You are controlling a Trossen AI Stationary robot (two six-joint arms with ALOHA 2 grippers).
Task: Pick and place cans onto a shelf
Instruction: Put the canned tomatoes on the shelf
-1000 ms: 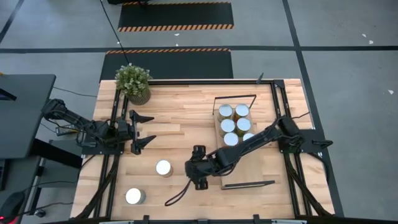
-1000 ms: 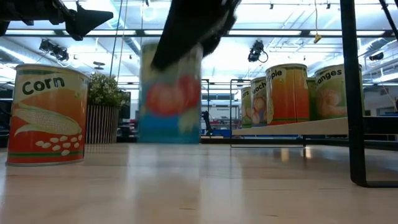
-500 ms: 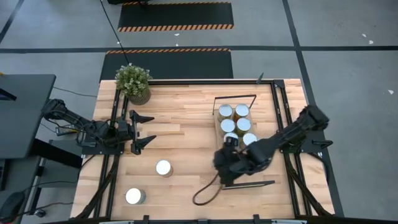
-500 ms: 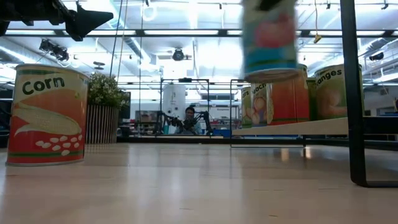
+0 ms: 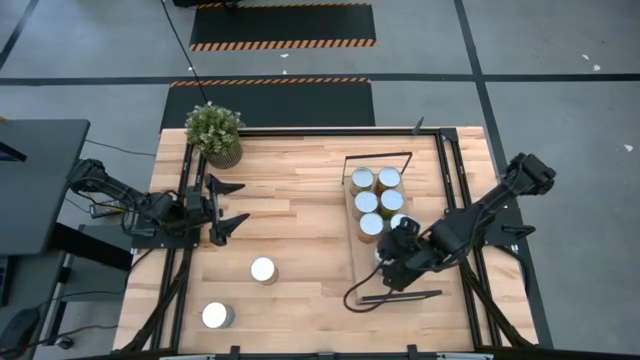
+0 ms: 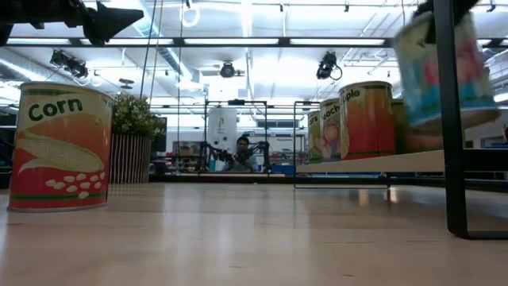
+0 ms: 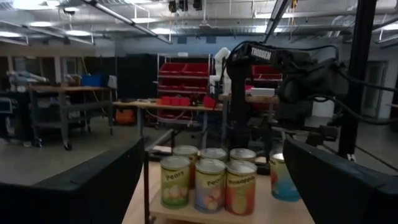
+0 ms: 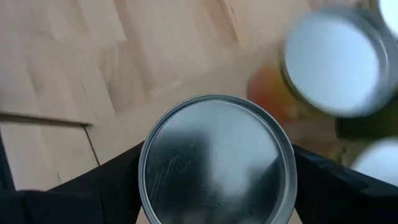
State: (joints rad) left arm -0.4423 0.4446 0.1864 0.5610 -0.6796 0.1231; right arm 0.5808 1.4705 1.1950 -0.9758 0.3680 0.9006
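My right gripper [image 5: 397, 252] is shut on a can with a blue label [image 6: 444, 71], held in the air over the near part of the shelf [image 5: 368, 255]. The can's silver top fills the right wrist view [image 8: 216, 158], and it also shows in the left wrist view [image 7: 283, 177]. Several cans [image 5: 375, 200] stand in two rows on the shelf's far half. Two more cans [image 5: 263, 270] [image 5: 217, 316] stand on the table at the near left. My left gripper [image 5: 228, 207] is open and empty at the table's left. My right gripper pinches the can between its two fingers [image 8: 112, 180], one on each side of the can's wall just under the top rim [image 8: 146, 168]. The fingers come from above, pointing down. The can hangs clear of shelf and table, slightly tilted in the low view.
A potted plant [image 5: 214, 132] stands at the far left corner. The shelf's black wire frames [image 5: 378, 157] [image 5: 405, 296] rise at both short ends. A black cable [image 5: 352, 298] loops below my right gripper. A person sits in the room beyond [image 6: 242, 147].
My right gripper has carried the can up from the table's near middle and toward the right edge, over the shelf's near end. The can is lifted clear, higher than before. My left gripper has kept still.
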